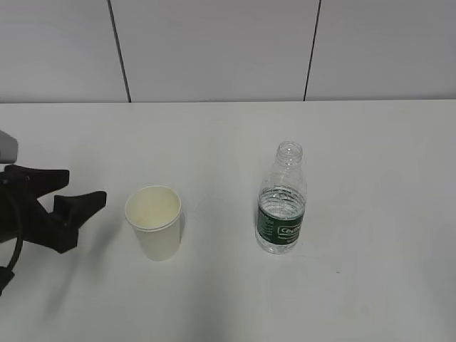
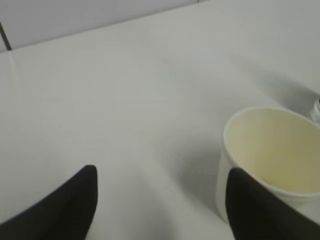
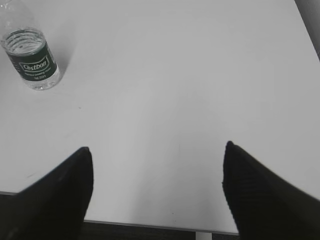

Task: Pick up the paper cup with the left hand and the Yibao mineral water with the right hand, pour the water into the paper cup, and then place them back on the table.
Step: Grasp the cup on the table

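The white paper cup (image 1: 153,222) stands upright on the white table (image 1: 228,135), left of centre. The uncapped Yibao bottle (image 1: 281,201) with its green label stands upright to the cup's right, apart from it. My left gripper (image 1: 85,187) is open and empty, low over the table just left of the cup. In the left wrist view the left gripper (image 2: 161,172) is open; the cup (image 2: 272,150) sits at the right, beside the right finger (image 2: 250,205). My right gripper (image 3: 157,150) is open and empty, far from the bottle (image 3: 32,60); it is out of the exterior view.
The table's near edge (image 3: 150,223) runs below the right gripper in the right wrist view. A pale panelled wall (image 1: 214,50) stands behind the table.
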